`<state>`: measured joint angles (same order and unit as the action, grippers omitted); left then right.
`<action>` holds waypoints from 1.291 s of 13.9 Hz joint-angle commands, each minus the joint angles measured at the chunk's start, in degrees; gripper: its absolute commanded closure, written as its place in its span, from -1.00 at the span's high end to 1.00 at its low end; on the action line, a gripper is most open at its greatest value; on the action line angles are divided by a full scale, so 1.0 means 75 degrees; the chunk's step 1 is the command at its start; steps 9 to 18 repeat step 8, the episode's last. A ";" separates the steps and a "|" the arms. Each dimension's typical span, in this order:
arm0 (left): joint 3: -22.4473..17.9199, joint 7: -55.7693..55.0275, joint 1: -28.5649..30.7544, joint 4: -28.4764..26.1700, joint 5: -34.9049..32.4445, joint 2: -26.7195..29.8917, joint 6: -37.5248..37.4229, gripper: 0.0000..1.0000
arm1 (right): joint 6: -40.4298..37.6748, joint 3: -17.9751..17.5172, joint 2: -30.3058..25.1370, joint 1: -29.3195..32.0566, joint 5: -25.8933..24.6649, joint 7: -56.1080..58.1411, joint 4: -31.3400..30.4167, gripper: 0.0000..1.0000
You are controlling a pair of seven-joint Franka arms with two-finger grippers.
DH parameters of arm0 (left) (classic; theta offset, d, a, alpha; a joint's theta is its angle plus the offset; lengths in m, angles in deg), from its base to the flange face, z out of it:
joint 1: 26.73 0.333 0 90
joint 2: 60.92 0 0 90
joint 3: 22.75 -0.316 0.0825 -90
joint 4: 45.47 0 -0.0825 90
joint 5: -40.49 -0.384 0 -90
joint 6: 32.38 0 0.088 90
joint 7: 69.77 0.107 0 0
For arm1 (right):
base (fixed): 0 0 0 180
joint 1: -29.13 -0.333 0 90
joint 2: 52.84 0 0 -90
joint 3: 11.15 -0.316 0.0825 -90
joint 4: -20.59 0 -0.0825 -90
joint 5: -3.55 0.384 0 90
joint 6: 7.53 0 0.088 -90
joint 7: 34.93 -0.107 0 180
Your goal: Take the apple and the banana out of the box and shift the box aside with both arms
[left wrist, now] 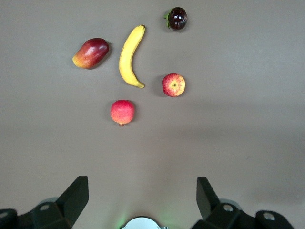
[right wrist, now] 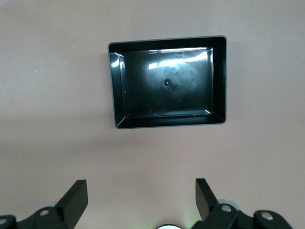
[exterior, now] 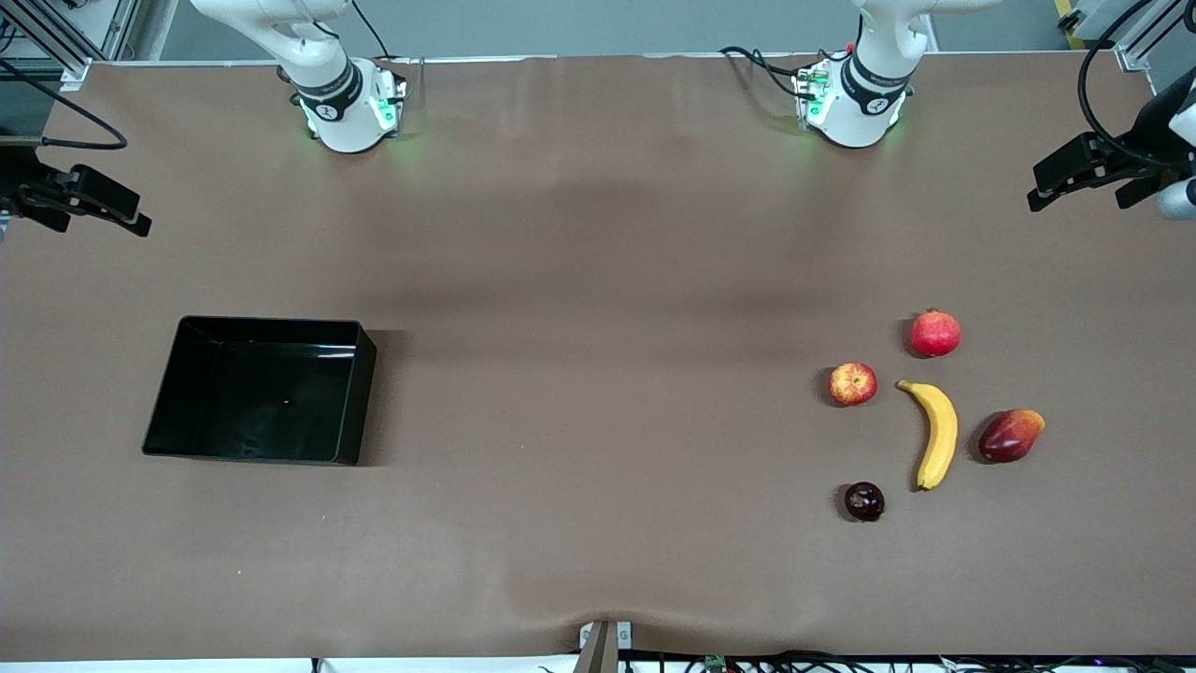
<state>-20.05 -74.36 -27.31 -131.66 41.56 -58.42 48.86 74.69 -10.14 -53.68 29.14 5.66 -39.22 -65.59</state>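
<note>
While both arms wait raised, left gripper (left wrist: 142, 195) and right gripper (right wrist: 141, 198) gape.

Even overhead light, soft shadows; glare inside box (right wrist: 167, 83).

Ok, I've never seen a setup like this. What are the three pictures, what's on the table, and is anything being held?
Two white robot arms stand at a brown table. One picture looks down from across it; the other two come from cameras on each wrist. The left gripper hangs open above bare table near five fruits: banana, apple, pomegranate, mango and a small dark maroon fruit. The right gripper hangs open near an empty black bin at its end. Nothing is held.
</note>
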 commanded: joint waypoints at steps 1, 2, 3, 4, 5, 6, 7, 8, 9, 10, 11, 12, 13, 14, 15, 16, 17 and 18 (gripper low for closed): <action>-0.0021 -0.0068 0.0007 -0.0016 0.0021 0.0113 0.0019 1.00 | 0.0018 0.0006 -0.0005 -0.0084 -0.0070 -0.0072 0.0006 1.00; -0.0021 -0.0068 0.0007 -0.0016 0.0021 0.0113 0.0019 1.00 | 0.0018 0.0006 -0.0005 -0.0084 -0.0070 -0.0072 0.0006 1.00; -0.0032 -0.0080 0.0007 -0.0028 0.0021 0.0113 0.0019 1.00 | 0.0006 0.0006 -0.0005 -0.0095 -0.0070 -0.0072 0.0006 1.00; -0.0021 -0.0092 0.0007 -0.0028 0.0021 0.0101 0.0008 1.00 | 0.0006 0.0006 -0.0005 -0.0119 -0.0070 -0.0072 0.0006 1.00; -0.0032 -0.0092 0.0007 -0.0040 0.0021 0.0101 0.0008 1.00 | 0.0006 0.0006 -0.0005 -0.0142 -0.0081 -0.0072 0.0006 1.00; -0.0032 -0.0092 0.0007 -0.0040 0.0009 0.0078 0.0008 1.00 | 0.0006 0.0006 -0.0005 -0.0142 -0.0082 -0.0072 0.0006 1.00; -0.0044 -0.0092 0.0007 -0.0040 -0.0061 0.0077 0.0008 1.00 | 0.0017 0.0006 0.0007 -0.0142 -0.0082 -0.0072 0.0006 1.00; -0.0021 -0.0092 0.0007 -0.0040 -0.0166 0.0077 -0.0004 1.00 | 0.0018 0.0006 0.0007 -0.0142 -0.0093 -0.0072 0.0006 1.00; -0.0021 -0.0092 0.0007 -0.0040 -0.0166 0.0077 -0.0004 1.00 | 0.0018 0.0006 0.0007 -0.0142 -0.0093 -0.0072 0.0006 1.00; -0.0021 -0.0092 0.0007 -0.0040 -0.0166 0.0077 -0.0004 1.00 | 0.0018 0.0006 0.0007 -0.0142 -0.0093 -0.0072 0.0006 1.00; -0.0021 -0.0092 0.0007 -0.0040 -0.0166 0.0077 -0.0004 1.00 | 0.0018 0.0006 0.0007 -0.0142 -0.0093 -0.0072 0.0006 1.00; -0.0021 -0.0092 0.0007 -0.0040 -0.0166 0.0077 -0.0004 1.00 | 0.0018 0.0006 0.0007 -0.0142 -0.0093 -0.0072 0.0006 1.00; -0.0021 -0.0092 0.0007 -0.0040 -0.0166 0.0077 -0.0004 1.00 | 0.0018 0.0006 0.0007 -0.0142 -0.0093 -0.0072 0.0006 1.00; -0.0021 -0.0092 0.0007 -0.0040 -0.0166 0.0077 -0.0004 1.00 | 0.0018 0.0006 0.0007 -0.0142 -0.0093 -0.0072 0.0006 1.00; -0.0021 -0.0092 0.0007 -0.0040 -0.0166 0.0077 -0.0004 1.00 | 0.0018 0.0006 0.0007 -0.0142 -0.0093 -0.0072 0.0006 1.00; -0.0021 -0.0092 0.0007 -0.0040 -0.0166 0.0077 -0.0004 1.00 | 0.0018 0.0006 0.0007 -0.0142 -0.0093 -0.0072 0.0006 1.00; -0.0021 -0.0092 0.0007 -0.0040 -0.0166 0.0077 -0.0004 1.00 | 0.0018 0.0006 0.0007 -0.0142 -0.0093 -0.0072 0.0006 1.00; -0.0021 -0.0092 0.0007 -0.0040 -0.0166 0.0077 -0.0004 1.00 | 0.0018 0.0006 0.0007 -0.0142 -0.0093 -0.0072 0.0006 1.00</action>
